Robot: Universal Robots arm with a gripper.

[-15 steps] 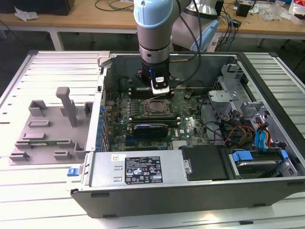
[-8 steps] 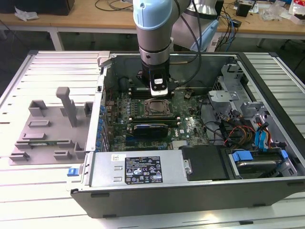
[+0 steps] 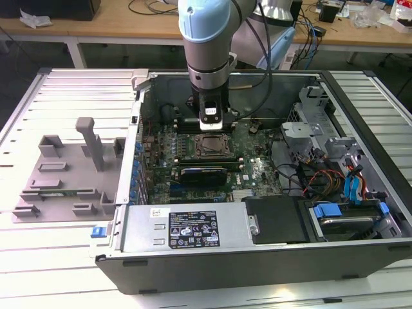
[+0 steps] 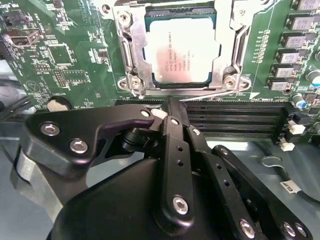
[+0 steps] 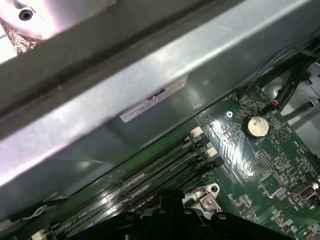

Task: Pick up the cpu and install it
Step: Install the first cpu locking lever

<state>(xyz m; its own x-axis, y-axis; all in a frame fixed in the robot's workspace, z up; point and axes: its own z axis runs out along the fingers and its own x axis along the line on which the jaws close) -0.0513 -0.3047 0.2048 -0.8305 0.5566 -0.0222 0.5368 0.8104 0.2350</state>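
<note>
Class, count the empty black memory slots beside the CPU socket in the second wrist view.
4 show, stacked side by side in one bank just below the socket frame holding the cpu. The gripper covers their left ends; more may be hidden.

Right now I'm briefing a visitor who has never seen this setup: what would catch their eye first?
The open computer case, its green motherboard exposed, fills the middle of the exterior view, with the arm reaching down into it. In the second wrist view the silvery cpu already sits inside the metal socket frame, with the black gripper just beside it. A grey tray lies at the exterior view's left.
</note>
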